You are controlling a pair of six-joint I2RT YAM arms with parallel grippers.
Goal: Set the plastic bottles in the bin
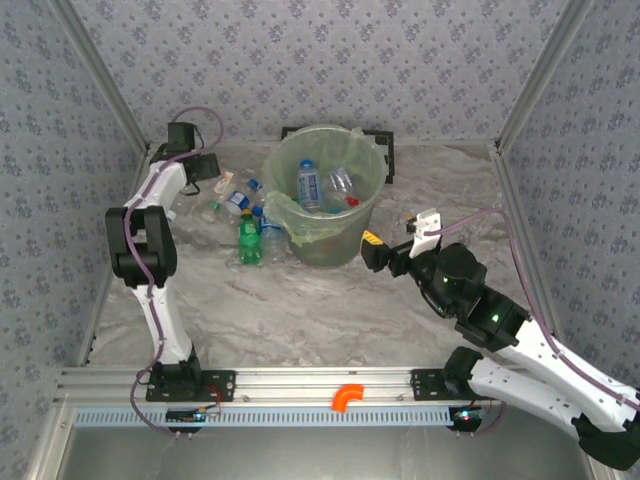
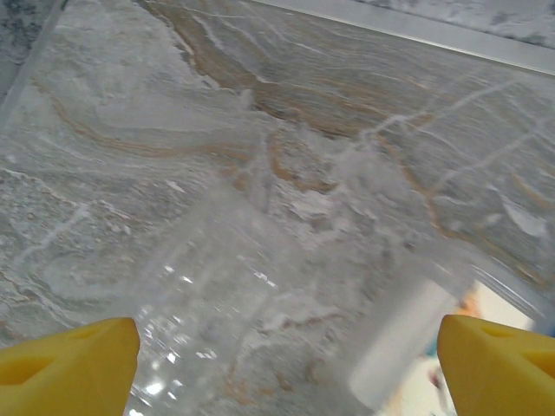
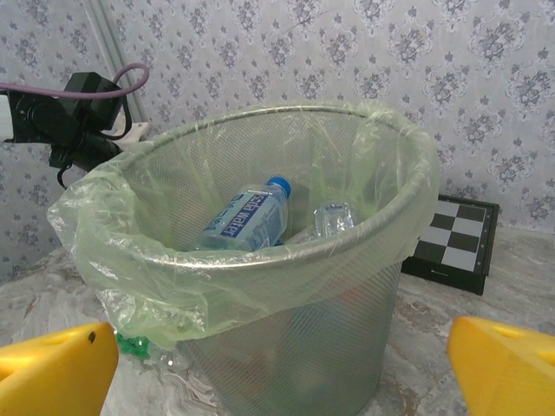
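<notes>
- Plastic bottles point(image 1: 238, 200) lie in two lots: a loose heap on the tabletop point(image 1: 300, 310) just left of the bin point(image 1: 330, 245), and a few inside the bin.
- Nearest the arm bases, an orange hook point(image 1: 348, 397) sits on the front rail point(image 1: 300, 382).
- The right claw point(image 1: 376, 252) hangs just right of the bin, near its wall but apart from it. In its own wrist view the yellow fingertips point(image 3: 52, 364) stand at the bottom corners, spread fully and holding nothing.
- In the heap a green bottle point(image 1: 248, 240) lies nearest. The bottles behind it overlap too much to count, and their labels are too small to read.
- The pale green bag liner point(image 3: 130, 260) folds over the bin's rim and clouds everything low inside.
- A blue-capped bottle point(image 3: 247, 217) leans in the bin. Its blue label shows white lettering that reads "water"; the word before it is hard to make out.
- Beside it, a clear bottle point(image 3: 334, 217) shows its upper part above the rim. From above, a red cap point(image 1: 352, 202) sits close by.
- The left claw point(image 2: 286, 368) is low over the far end of the heap, jaws wide on either side of a blurred clear bottle point(image 2: 225, 295). Whether they touch it I cannot tell.
- Farthest back, a checkerboard point(image 3: 455, 243) lies behind the bin, partly hidden by it.
</notes>
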